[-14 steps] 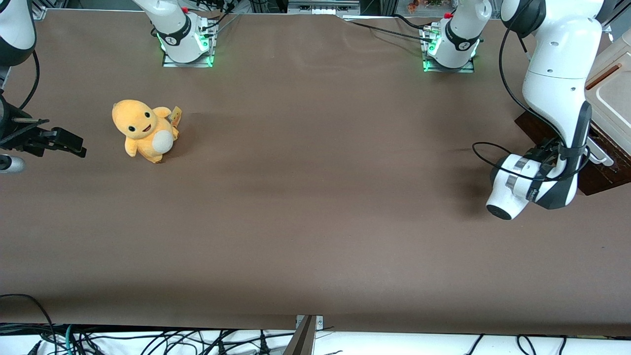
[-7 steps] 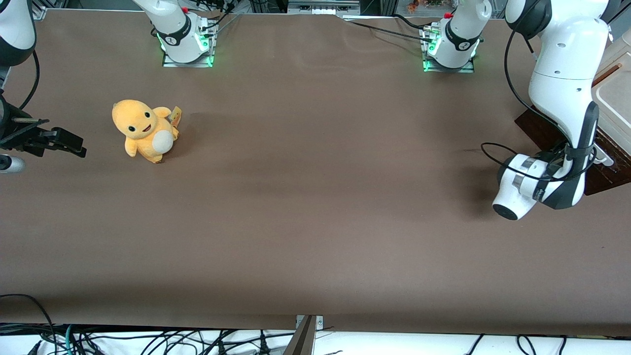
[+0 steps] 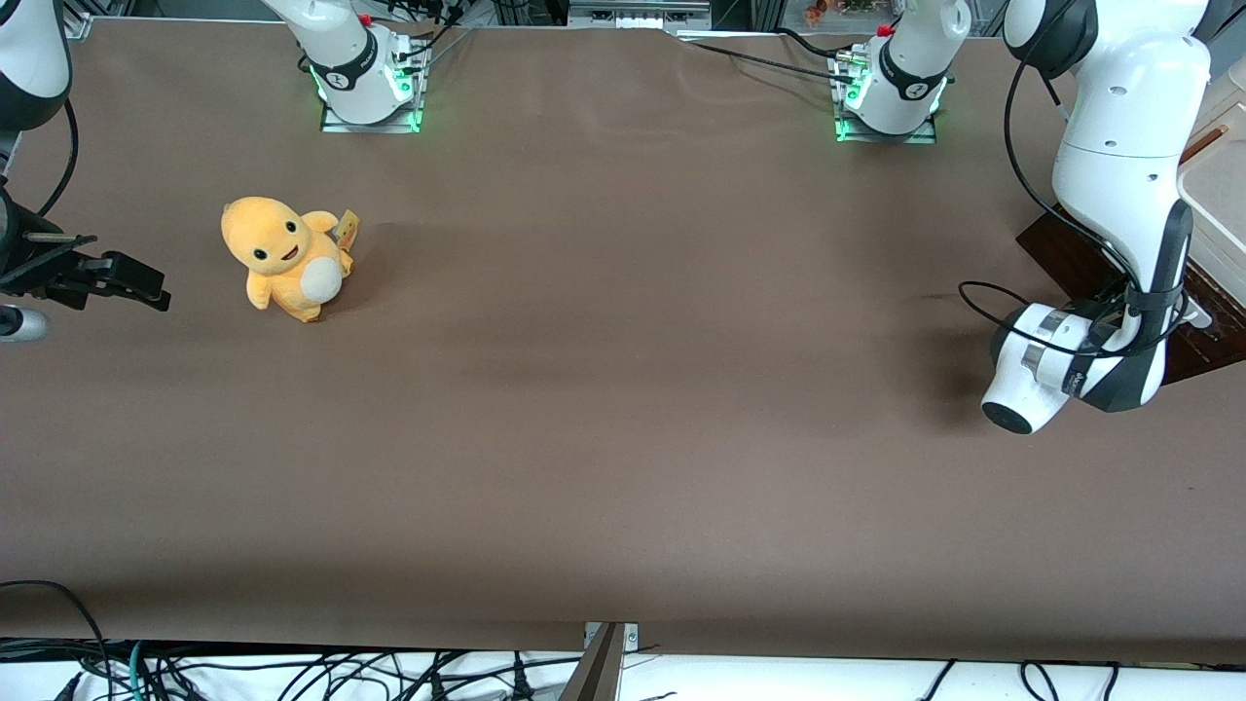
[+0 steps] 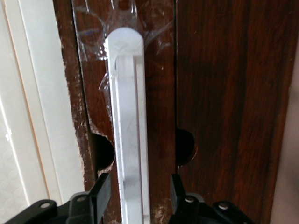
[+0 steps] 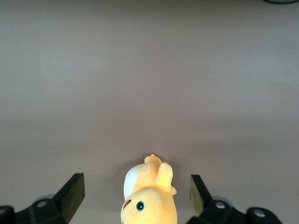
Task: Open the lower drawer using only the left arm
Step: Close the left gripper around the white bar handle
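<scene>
The lower drawer [image 4: 159,93] has a dark brown wooden front with a long white bar handle [image 4: 127,116] taped onto it. My left arm's gripper [image 4: 138,184] is open, and the bar runs between its two black fingers [image 4: 102,192] with a gap on each side. In the front view the drawer front [image 3: 1059,251] shows at the working arm's end of the table. The left arm [image 3: 1119,146] bends down in front of it, and its wrist [image 3: 1056,365] covers the gripper. One end of the handle [image 3: 1195,313] sticks out past the arm.
A cream cabinet top [image 3: 1217,190] sits above the drawer, and a cream panel [image 4: 42,116] lies beside the dark wood. A yellow plush toy [image 3: 284,257] stands on the brown table [image 3: 623,389] toward the parked arm's end. Two green-lit arm bases [image 3: 370,88] stand farthest from the front camera.
The left arm's wrist has shifted a little toward the drawer front at the working arm's end of the table. The plush toy has not moved.
</scene>
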You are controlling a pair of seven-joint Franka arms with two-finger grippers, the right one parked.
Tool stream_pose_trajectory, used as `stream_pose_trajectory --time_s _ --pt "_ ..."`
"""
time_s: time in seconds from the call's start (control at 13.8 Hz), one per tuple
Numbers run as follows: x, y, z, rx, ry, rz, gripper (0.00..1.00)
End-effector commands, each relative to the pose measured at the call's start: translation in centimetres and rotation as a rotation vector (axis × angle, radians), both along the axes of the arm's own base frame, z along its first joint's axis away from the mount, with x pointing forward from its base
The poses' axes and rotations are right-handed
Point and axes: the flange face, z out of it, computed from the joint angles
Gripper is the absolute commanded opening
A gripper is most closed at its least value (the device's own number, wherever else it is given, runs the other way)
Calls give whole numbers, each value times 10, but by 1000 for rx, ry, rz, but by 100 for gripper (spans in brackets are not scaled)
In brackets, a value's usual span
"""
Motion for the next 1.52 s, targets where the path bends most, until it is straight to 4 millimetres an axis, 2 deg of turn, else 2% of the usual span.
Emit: stream_pose_trajectory --time_s 0.0,0.15,0.8,0.94,1.09,1.45 --pt "3 5 -1 10 -3 -42 54" --pt "2 4 -2 9 -1 -43 49" --pt "6 8 2 39 4 -75 47" --pt "6 8 1 38 4 -76 41" --pt "5 8 2 38 5 -74 27" --pt "6 6 4 35 -1 -69 19"
